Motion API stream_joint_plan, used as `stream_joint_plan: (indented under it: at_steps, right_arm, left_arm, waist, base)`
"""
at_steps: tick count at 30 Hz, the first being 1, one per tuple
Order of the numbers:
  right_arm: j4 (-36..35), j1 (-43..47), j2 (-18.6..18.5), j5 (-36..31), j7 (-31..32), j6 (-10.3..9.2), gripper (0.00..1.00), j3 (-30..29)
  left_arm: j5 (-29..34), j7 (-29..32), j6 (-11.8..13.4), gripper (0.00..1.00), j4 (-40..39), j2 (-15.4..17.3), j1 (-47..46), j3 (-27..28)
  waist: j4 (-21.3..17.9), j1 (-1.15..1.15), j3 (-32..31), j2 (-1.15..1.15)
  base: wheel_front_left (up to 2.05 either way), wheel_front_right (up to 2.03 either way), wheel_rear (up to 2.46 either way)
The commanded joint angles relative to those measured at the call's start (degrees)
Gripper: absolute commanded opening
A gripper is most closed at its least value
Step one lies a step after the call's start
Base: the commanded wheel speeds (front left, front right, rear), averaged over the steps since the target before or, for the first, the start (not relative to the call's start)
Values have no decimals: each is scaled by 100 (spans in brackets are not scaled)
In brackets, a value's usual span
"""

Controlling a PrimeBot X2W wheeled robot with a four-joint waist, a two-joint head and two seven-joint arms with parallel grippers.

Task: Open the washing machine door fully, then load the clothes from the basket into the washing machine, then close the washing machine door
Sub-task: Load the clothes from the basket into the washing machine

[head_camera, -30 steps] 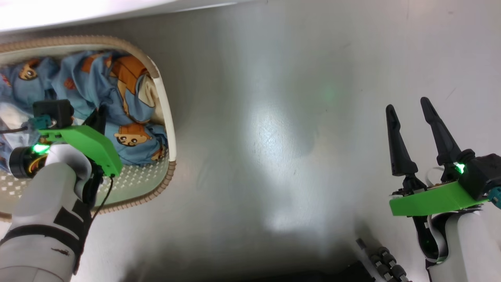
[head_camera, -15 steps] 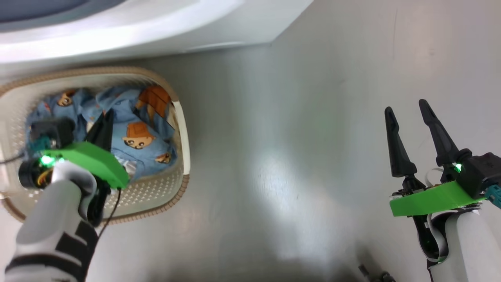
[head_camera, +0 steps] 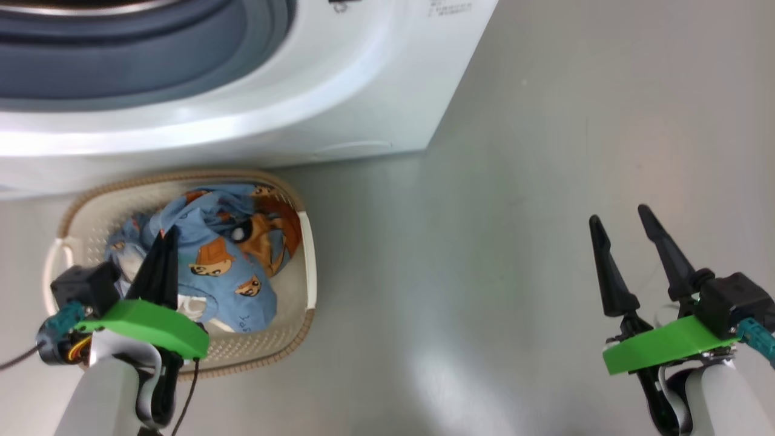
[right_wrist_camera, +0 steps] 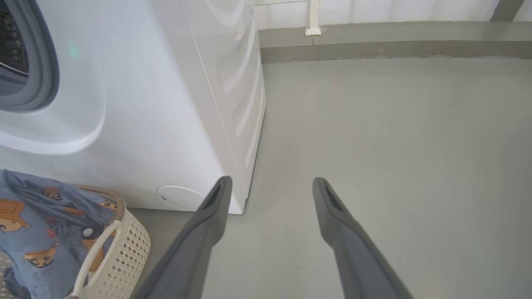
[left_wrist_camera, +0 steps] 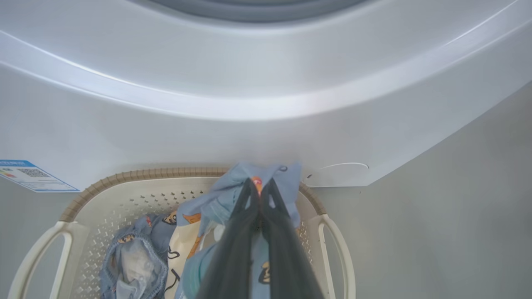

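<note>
Head view: the washing machine (head_camera: 339, 91) runs from 10 to 12 o'clock. Its grey-blue gasket (head_camera: 151, 60) is bare with nothing across it, so I judge the door-opening step done. The basket (head_camera: 309, 254) is at 8 o'clock, right against the machine's foot. The clothes (head_camera: 224, 266) are heaped inside and fill most of it. My left gripper (head_camera: 164, 254) is over that heap with its jaws pinched together on blue bear fabric. My right gripper (head_camera: 619, 217) is at 4 o'clock over bare floor (head_camera: 514, 242), jaws spread wide and holding nothing.

Left wrist view: fabric is bunched around my fingertips at 6 o'clock, standing above the basket rim. More garments lie lower, at 7 o'clock. A blue label (left_wrist_camera: 25, 174) is at 9 o'clock.

Right wrist view: the steel drum (right_wrist_camera: 12, 41) is at 10 o'clock, and I can't tell whether anything is in it. The round flap (right_wrist_camera: 178, 197) is at 7 o'clock.

Judgement: loading has barely begun, with the pile to move into the drum and the door to close.
</note>
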Motion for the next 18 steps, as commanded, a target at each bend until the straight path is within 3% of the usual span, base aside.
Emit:
stream_joint_plan:
  at_steps: [1, 18]
  right_arm:
    - [-68, 230, -49, 56, -68, 9, 100, 166]
    - [118, 678, -48, 125, -68, 9, 100, 312]
  left_arm:
    - [151, -77, -9, 0, -344, 93, 254, 316]
    - [971, -77, -64, 0, -2172, -378, 1380, 1239]
  waist:
    - [94, 0, -567, 0]
    - [94, -1, -1735, 0]
  base:
    - [0, 0, 0]
    - [0, 0, 0]
